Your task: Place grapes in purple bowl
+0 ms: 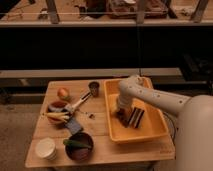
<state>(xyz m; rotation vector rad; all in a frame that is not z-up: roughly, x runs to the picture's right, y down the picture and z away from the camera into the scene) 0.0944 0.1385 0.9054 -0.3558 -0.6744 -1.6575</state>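
The grapes (122, 116) are a small dark bumpy bunch lying in the yellow tray (150, 131), near its left side. My gripper (120, 108) reaches down into the tray, right over the grapes and partly hiding them. The purple bowl (80, 148) stands at the table's front left with a green piece inside it, well apart from the gripper.
A dark striped block (136, 117) lies in the tray beside the grapes. On the wooden table (100, 125) are a white paper cup (46, 148), a reddish bowl with yellow pieces (56, 108), an apple (63, 93), a metal cup (93, 88) and a utensil (78, 103).
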